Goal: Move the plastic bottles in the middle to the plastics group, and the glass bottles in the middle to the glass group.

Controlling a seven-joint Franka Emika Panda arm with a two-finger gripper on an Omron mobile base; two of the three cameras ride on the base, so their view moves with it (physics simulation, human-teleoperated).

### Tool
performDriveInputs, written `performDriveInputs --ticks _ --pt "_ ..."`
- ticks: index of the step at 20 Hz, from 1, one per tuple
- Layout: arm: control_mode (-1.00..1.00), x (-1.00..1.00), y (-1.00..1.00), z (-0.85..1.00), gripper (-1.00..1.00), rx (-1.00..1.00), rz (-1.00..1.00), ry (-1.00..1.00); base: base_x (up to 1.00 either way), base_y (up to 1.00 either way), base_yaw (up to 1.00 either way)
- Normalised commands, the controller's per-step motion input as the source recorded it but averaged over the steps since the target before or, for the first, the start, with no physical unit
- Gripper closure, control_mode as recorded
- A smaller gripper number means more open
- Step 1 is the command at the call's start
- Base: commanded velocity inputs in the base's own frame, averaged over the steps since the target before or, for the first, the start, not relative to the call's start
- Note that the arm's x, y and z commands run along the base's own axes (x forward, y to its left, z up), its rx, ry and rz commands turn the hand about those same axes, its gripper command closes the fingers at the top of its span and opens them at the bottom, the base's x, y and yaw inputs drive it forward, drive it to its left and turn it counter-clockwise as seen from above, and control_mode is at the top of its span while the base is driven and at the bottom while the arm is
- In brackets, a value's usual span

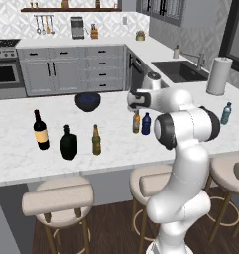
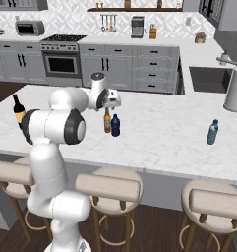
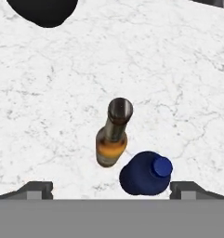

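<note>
Your tool shows best in the hand view, where just its two dark fingertips poke up at the bottom corners, set wide apart with nothing between them. In the base views the arm's own white links cover most of the hand, so the jaws are hard to make out there.

Below it, on the white marble counter, the slim light-amber beer bottle and the small dark blue plastic bottle stand upright, long axes vertical, necks toward the camera; you mostly see their tops. They stand just beside each other; whether they touch is unclear. A dark rounded shape is cut off at the top left corner of the hand view, too partial to name.

Toward the counter's left end stand the tall dark wine bottle with a yellow-orange label, the squat black flask-shaped bottle and the slim dark olive-brown beer bottle, all upright. In the right base view the robot's shoulder hides only the lower part of the wine bottle. The pale blue translucent water bottle stands upright, well apart on the right.
</note>
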Motion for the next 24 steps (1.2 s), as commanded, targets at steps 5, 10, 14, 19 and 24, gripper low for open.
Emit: performDriveInputs --ticks 5,10,14,19,24 --pt "-1.00 0.27 0.00 -0.38 -1.00 0.00 0.01 0.00 0.00 0.00 0.00" --pt "-1.00 0.26 0.00 -0.24 -1.00 0.00 0.03 0.00 0.00 0.00 0.00" --pt "-1.00 0.08 0.00 -0.08 -1.00 0.00 0.07 0.00 0.00 0.00 0.00" --pt "-1.00 0.00 0.00 -0.13 -1.00 0.00 0.08 0.00 0.00 0.00 0.00" --pt "-1.00 0.09 0.00 -0.18 -1.00 0.00 0.06 0.00 0.00 0.00 0.00"
